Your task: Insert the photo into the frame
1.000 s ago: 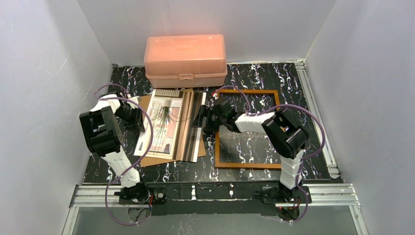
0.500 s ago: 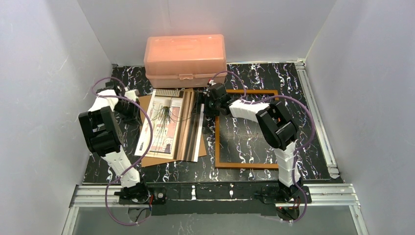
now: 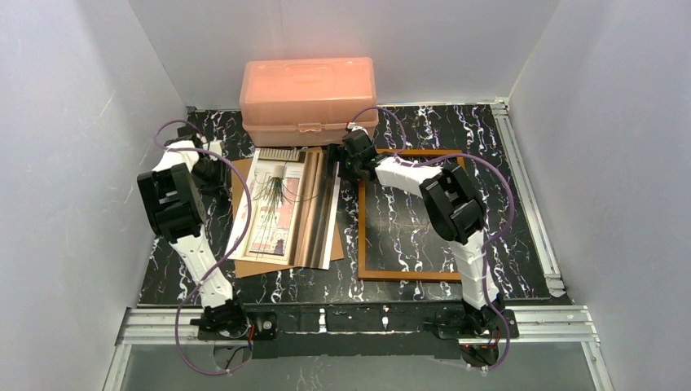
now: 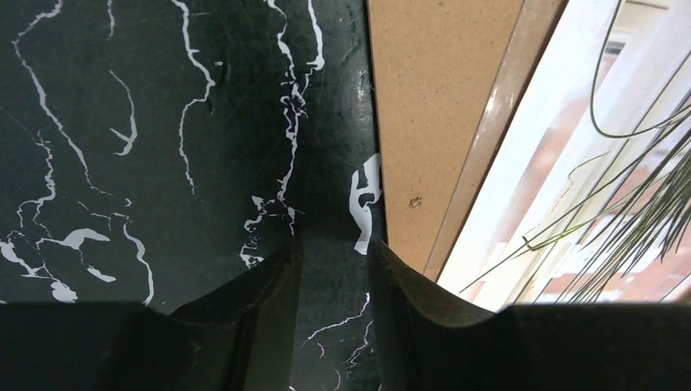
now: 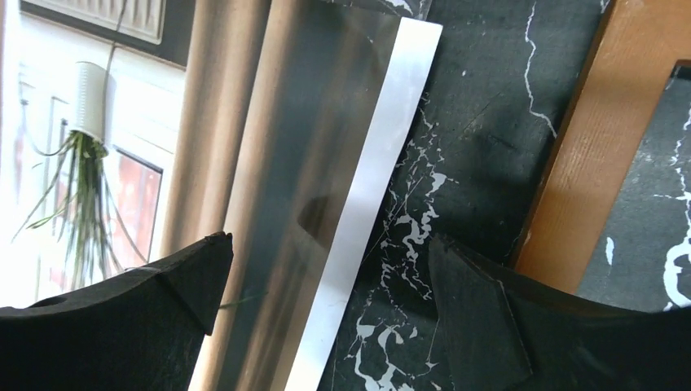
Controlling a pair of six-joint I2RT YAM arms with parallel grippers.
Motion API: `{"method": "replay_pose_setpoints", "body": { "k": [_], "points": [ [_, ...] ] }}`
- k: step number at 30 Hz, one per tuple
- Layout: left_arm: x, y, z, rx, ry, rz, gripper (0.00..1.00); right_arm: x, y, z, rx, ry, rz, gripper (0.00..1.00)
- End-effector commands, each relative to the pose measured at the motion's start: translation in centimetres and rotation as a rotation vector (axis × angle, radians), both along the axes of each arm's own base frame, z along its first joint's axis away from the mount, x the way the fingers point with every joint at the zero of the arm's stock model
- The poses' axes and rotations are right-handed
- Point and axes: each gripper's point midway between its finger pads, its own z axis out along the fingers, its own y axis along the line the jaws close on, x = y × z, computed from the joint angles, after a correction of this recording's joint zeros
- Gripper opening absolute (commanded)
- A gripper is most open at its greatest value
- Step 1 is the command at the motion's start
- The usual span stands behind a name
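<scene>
The photo (image 3: 277,208) lay face up on a brown backing board (image 3: 242,175), left of centre on the bench (image 3: 505,163). Its long axis ran from near to far, with the near end leaning slightly left. The printed scene's bottom, with the plant's pot, pointed toward the pink box (image 3: 308,98) at the back.

The frame (image 3: 361,220) lay flat just to its right, roughly parallel to it. A strip of bare bench separated the two, and only bench showed inside the border.

The right end effector (image 3: 346,159) hung over the photo's far right corner, between print and frame. In its wrist view the right end effector (image 5: 326,252) stood wide open with nothing held, one finger over the photo (image 5: 81,163) and the other beside the frame (image 5: 603,138). That arm looked the better placed; the print lay to its left and the frame to its right.

The left end effector (image 3: 205,165) sat off the board's far left edge. Its jaws were narrowly parted and held nothing, with only dark bench between them. From its wrist camera, the backing board (image 4: 432,98) and then the photo (image 4: 570,163) lay to its right.
</scene>
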Motion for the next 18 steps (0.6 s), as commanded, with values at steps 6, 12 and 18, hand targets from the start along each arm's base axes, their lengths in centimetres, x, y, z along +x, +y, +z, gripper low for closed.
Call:
{"method": "replay_pose_setpoints", "body": {
  "k": [6, 12, 18],
  "points": [
    [1.1, -0.7, -0.1, 0.034, -0.017, 0.004, 0.33, -1.2, -1.2, -5.3, -0.252, 0.064, -0.032, 0.99],
    [1.4, -0.8, -0.4, 0.027, -0.016, 0.006, 0.34, -2.0, 0.2, -6.4, -0.2, 0.121, -0.017, 0.99],
    [1.2, -1.8, -1.4, 0.025, 0.007, -0.013, 0.34, -4.4, 3.2, -5.7, -0.096, 0.167, 0.031, 0.99]
  ]
}}
